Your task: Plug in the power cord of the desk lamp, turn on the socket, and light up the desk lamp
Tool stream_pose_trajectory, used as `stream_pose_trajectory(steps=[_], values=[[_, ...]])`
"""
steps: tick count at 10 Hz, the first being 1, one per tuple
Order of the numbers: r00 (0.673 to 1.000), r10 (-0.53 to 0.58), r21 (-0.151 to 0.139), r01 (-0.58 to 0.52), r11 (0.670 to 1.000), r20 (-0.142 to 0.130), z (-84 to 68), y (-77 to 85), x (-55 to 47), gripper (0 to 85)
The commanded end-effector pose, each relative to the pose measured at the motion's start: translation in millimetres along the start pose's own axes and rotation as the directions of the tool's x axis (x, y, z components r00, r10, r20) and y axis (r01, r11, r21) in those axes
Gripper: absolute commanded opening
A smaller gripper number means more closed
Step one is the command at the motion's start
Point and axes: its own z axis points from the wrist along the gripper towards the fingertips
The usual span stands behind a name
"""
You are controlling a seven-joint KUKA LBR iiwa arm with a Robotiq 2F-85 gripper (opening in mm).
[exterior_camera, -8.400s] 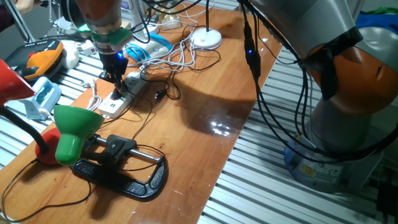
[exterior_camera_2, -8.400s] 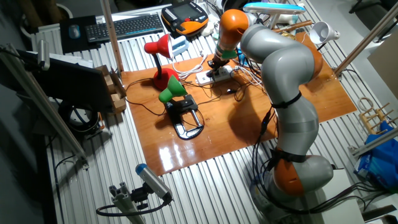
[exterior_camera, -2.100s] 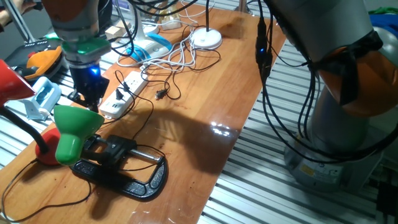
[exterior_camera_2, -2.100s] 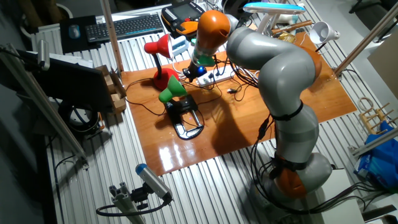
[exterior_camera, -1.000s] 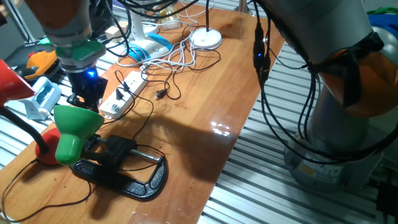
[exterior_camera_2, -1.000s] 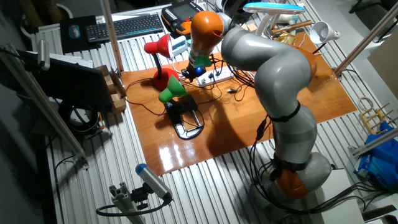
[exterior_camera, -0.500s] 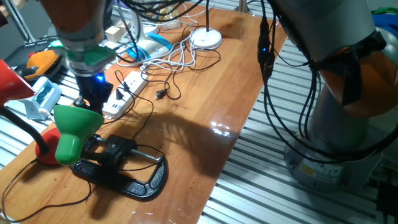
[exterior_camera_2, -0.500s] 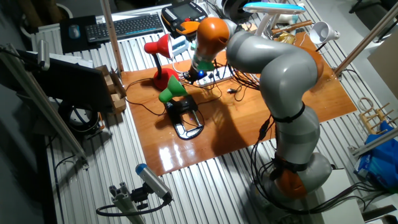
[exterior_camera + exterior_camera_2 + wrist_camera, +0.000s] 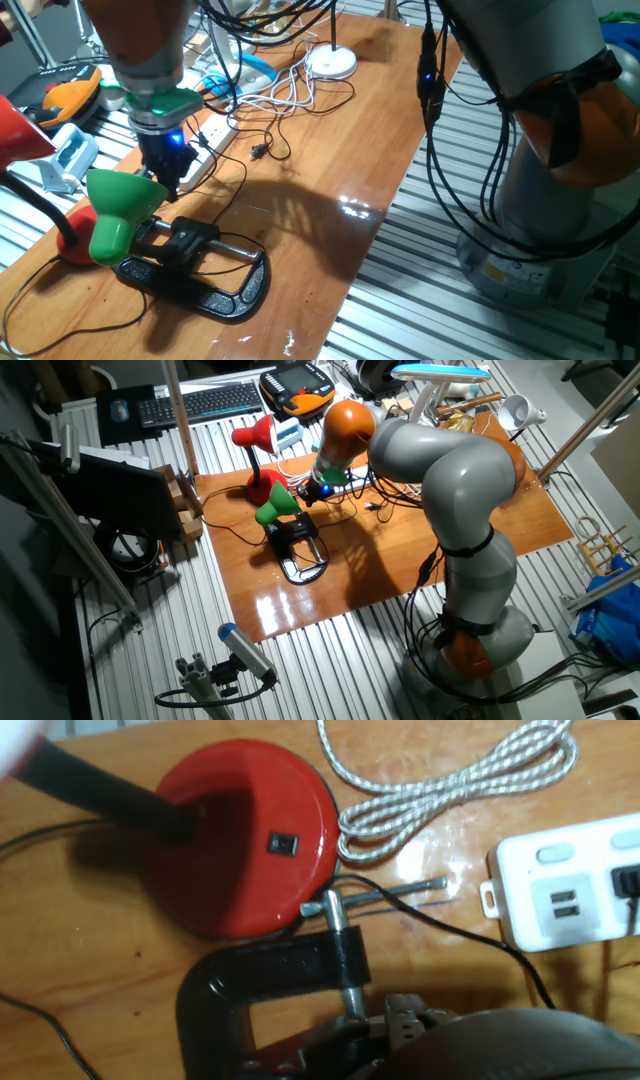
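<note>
Fixed view | end effector [image 9: 168,178] just off socket [image 9: 205,152] near end | grip state unclear

On the table [image 9: 330,150], the socket [image 9: 205,150] lies toward the far left. The gripper [image 9: 170,175] hangs just off its near end. Nearer, left of the gripper, stands a lamp shade [image 9: 120,205], with a clamp [image 9: 200,275] nearer still. A second lamp's round base [image 9: 245,835] sits left of the socket, touching the clamp's screw [image 9: 345,955].
</note>
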Motion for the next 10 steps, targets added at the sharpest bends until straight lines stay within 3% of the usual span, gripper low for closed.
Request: stream_pose_trajectory(steps=[1, 10], values=[[1.0, 0.001, -0.002, -0.001, 1.0, 0.001, 1.8, 0.7, 5.9, 0.0], [1.0, 0.014, -0.009, -0.014, 1.0, -0.013, 9.9, 7.0, 33.7, 0.0]])
